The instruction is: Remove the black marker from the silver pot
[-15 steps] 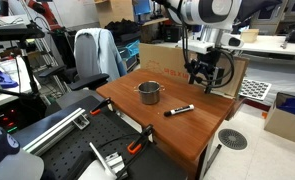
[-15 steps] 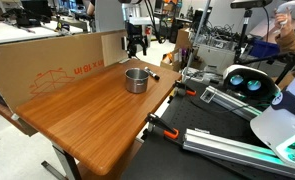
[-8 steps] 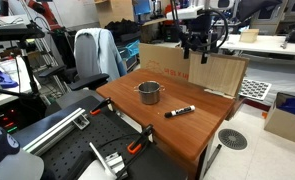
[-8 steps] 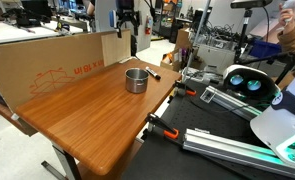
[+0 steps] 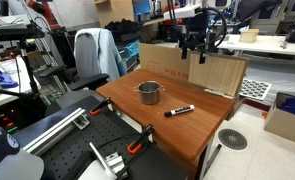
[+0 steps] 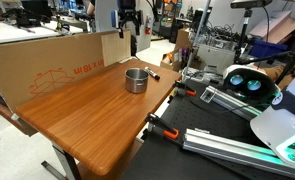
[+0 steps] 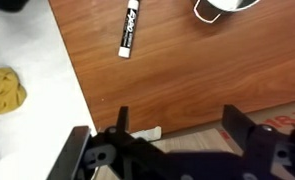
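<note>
The black marker [image 5: 179, 110] lies flat on the wooden table [image 5: 202, 130], outside the silver pot [image 5: 149, 93] and a short way from it. In an exterior view the marker [image 6: 153, 73] shows just past the pot [image 6: 135, 80]. In the wrist view the marker [image 7: 128, 43] lies on the wood, and the pot [image 7: 227, 8] is cut off by the top edge. My gripper [image 5: 197, 50] hangs high above the table's far edge, open and empty; it also shows in an exterior view [image 6: 129, 31] and in the wrist view [image 7: 177, 120].
A cardboard wall [image 6: 47, 65] stands along the table's back edge. A chair with a draped cloth [image 5: 95, 55] is beside the table. Metal rails and clamps [image 5: 107, 150] lie at the near end. A white headset [image 6: 249, 82] sits on the neighbouring bench.
Over the last second my gripper rose from just above the table's far edge to high above it. In the last half second it barely moved. Marker and pot stayed put.
</note>
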Robot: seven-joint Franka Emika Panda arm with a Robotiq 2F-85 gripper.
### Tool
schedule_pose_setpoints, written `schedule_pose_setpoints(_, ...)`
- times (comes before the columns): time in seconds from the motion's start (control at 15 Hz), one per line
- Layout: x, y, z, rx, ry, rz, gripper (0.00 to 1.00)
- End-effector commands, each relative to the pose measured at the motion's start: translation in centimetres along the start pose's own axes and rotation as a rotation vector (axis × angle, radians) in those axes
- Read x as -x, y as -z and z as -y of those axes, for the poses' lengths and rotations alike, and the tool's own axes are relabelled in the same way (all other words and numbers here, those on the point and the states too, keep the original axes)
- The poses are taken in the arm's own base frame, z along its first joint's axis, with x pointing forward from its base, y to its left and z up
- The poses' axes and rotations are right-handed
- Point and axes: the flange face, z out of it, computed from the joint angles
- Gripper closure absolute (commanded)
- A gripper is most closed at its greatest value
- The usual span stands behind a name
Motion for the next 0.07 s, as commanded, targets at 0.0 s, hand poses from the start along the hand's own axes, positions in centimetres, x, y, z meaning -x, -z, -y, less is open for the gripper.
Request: schedule_pose_setpoints(0.0,-0.03,0.07,-0.03,0.0,0.0,0.001,0.0)
